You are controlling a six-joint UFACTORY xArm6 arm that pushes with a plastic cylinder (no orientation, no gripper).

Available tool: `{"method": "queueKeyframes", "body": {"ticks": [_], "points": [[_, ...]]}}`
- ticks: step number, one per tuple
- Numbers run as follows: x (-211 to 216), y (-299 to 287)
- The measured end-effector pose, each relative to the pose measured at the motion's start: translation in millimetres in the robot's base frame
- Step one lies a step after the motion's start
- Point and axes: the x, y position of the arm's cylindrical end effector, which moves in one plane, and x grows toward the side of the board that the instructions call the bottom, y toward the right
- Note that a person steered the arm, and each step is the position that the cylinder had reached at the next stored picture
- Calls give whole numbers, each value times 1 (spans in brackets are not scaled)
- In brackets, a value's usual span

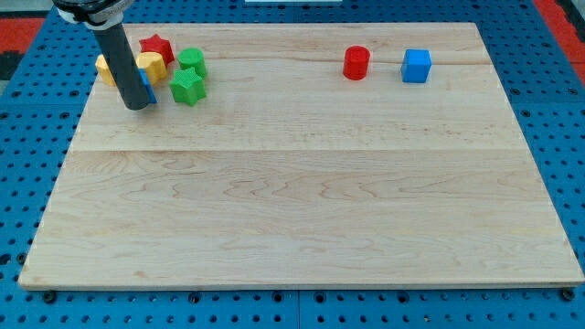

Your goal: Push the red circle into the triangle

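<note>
Trouble is likely: tip is parked among the left cluster, well apart from the red circle; no hand is fitted, nothing is held, so the green star could get dragged.

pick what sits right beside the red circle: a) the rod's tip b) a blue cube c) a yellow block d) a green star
b: the blue cube sits just to the view's right of the red circle, apart from it, while my tip is far off at the view's left by the cluster.
</note>
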Motion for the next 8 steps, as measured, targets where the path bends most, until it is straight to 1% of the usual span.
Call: {"method": "queueKeyframes", "body": {"ticks": [1, 2, 3, 4, 5, 6, 8], "points": [[28, 15], [42, 110], [30, 250], [7, 390], [-43, 445], [-79, 432], [-89, 333]]}}
